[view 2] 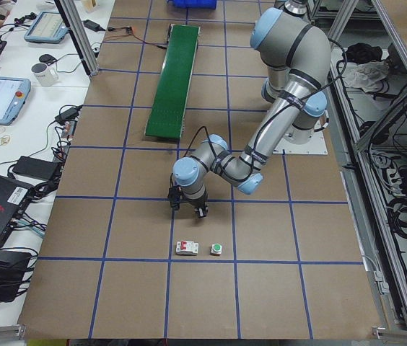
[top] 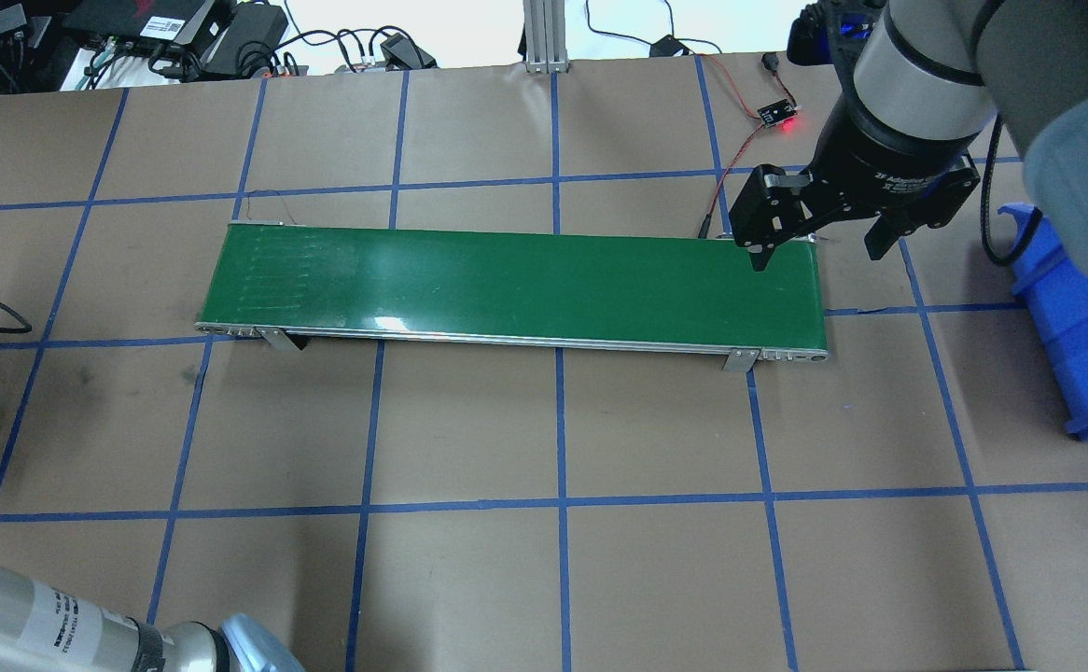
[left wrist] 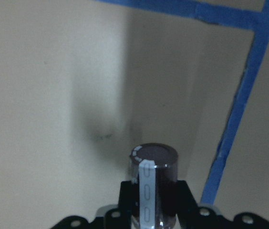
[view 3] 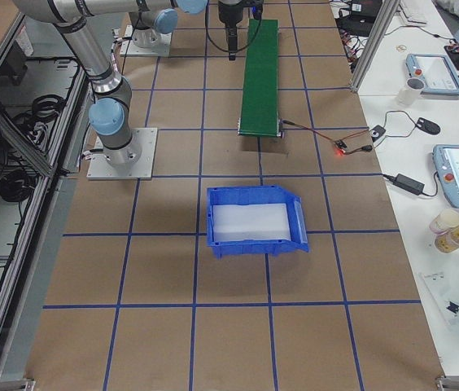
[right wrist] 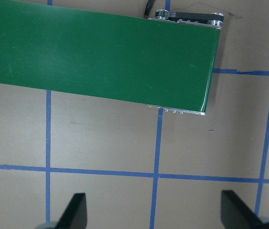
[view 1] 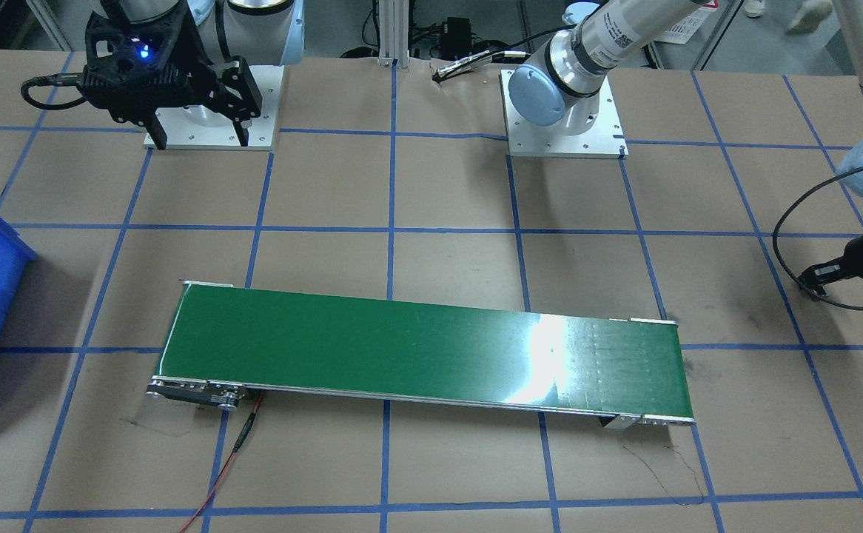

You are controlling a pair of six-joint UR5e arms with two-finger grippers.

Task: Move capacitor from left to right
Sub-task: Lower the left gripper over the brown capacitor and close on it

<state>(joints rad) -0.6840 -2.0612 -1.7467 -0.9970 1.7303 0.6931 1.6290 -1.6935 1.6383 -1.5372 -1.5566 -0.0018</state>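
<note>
The capacitor [left wrist: 153,176] is a dark stubby cylinder with a light stripe, held upright between the fingers of my left gripper [left wrist: 153,202], just above the brown paper table. In the exterior left view this gripper [view 2: 188,209] hangs low over the table, well short of the green conveyor belt [view 2: 171,79]. My right gripper [top: 824,247] is open and empty, hovering above the belt's right end [top: 787,289]. Its two fingertips show apart at the bottom of the right wrist view [right wrist: 156,214].
A white-grey block [view 2: 187,249] and a small white part with a green cap [view 2: 216,249] lie on the table near my left gripper. A blue bin [top: 1076,336] stands past the belt's right end. A red-lit sensor board with wires [top: 777,117] lies behind the belt.
</note>
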